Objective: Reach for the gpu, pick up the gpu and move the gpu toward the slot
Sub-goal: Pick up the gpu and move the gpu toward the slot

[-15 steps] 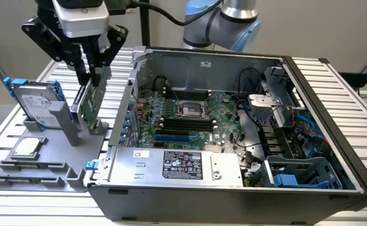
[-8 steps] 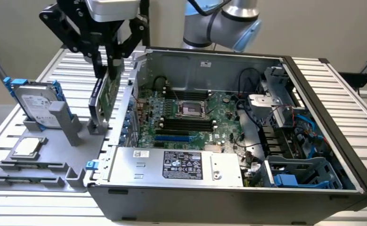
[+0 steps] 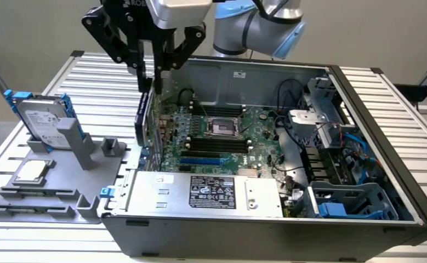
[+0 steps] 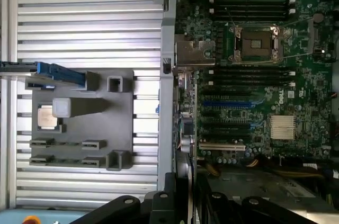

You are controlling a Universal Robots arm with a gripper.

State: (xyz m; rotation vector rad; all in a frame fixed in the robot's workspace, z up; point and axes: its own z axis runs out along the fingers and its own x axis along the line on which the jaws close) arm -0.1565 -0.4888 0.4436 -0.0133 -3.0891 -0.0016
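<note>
Exterior view: we see our gripper (image 3: 147,82) clamped on the gpu (image 3: 143,118), hanging edge-on just above the computer case (image 3: 272,241) wall

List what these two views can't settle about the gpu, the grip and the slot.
- gpu: edge-on in the exterior view, so its faces and components can't be read.
- gripper: finger contact on the card is too dark to confirm; the wrist view cuts the fingers at the frame edge.
- Target slot on the motherboard: which one can't be told.
- hard drive label: too small to read.
</note>
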